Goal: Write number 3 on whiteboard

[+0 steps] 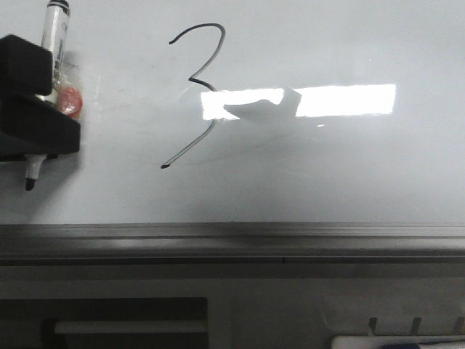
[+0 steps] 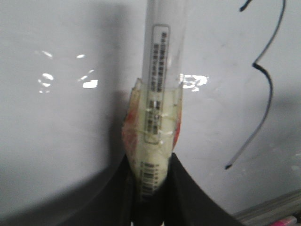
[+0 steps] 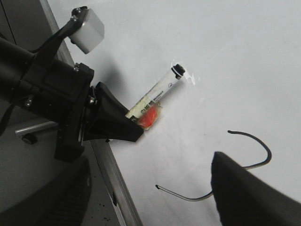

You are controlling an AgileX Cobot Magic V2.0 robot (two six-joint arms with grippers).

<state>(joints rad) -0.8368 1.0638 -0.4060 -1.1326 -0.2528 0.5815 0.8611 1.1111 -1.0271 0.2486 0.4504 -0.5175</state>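
Observation:
The whiteboard (image 1: pixel 327 167) fills the front view, and the number 3 (image 1: pixel 195 78) is drawn on it in thin black line with a long lower tail. My left gripper (image 1: pixel 36 109) is at the far left, shut on a clear marker (image 1: pixel 52 43) wrapped in red-and-yellow tape. The marker's black tip points down, well left of the digit. In the left wrist view the marker (image 2: pixel 157 94) stands between the jaws of my left gripper (image 2: pixel 153 165), with the number 3 (image 2: pixel 271 92) beside it. My right gripper (image 3: pixel 150 197) is open over the number 3 (image 3: pixel 184 198), one finger (image 3: pixel 254 193) hiding part of the line.
A grey metal rail (image 1: pixel 232 240) runs along the whiteboard's lower edge. A bright rectangular glare (image 1: pixel 341 100) lies right of the digit. Below the rail at the right is a white tray (image 1: pixel 392 342). In the right wrist view the left gripper (image 3: pixel 120 125) and marker (image 3: pixel 162 92) show.

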